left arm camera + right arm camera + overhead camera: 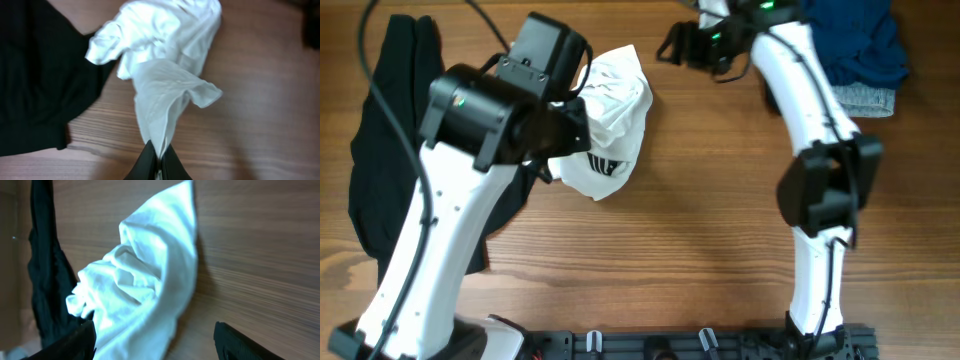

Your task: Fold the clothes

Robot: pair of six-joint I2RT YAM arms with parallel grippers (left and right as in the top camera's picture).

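White T-shirt (610, 110) hangs pinched in the left pincer (157, 161), edge touching black garment (380, 150); right pincer (155, 332) open nearby.

Bare table (720, 200) centre lies open; white T-shirt (615, 110), apparently bunched high, and black garment (380, 150) crowd the left side.

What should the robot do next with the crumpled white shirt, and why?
I'd guess the right gripper should ease forward and close on a free edge of the white T-shirt. The left gripper pinches one bit, the shirt is bunched up, and the right jaws stand open with nothing in them. Two grips could spread it flat.
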